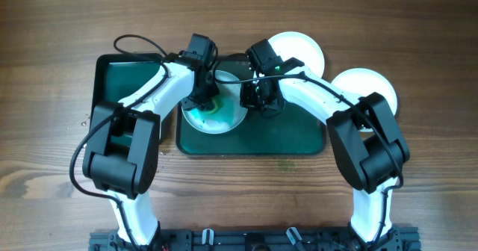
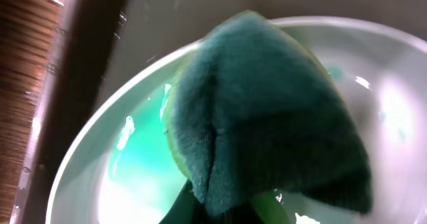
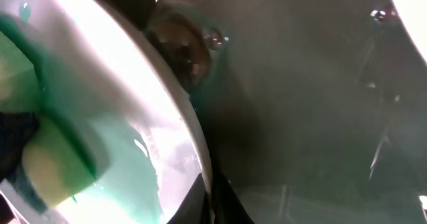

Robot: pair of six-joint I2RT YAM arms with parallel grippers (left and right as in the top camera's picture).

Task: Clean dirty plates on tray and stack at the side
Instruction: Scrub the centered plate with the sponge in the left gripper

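On the tray (image 1: 291,135), the left fingers (image 2: 185,209) clamp a sponge (image 2: 267,104) against a green-smeared plate (image 1: 224,121) while the right fingers (image 3: 223,207) pinch its rim; two clean plates (image 1: 299,48) lie on the desk (image 1: 45,57) by the tray's right.

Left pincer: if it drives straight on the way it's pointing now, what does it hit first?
The left pincer grips a green sponge ahead of its tips; that meets the smeared plate first. Contact may already exist, depth is unclear.
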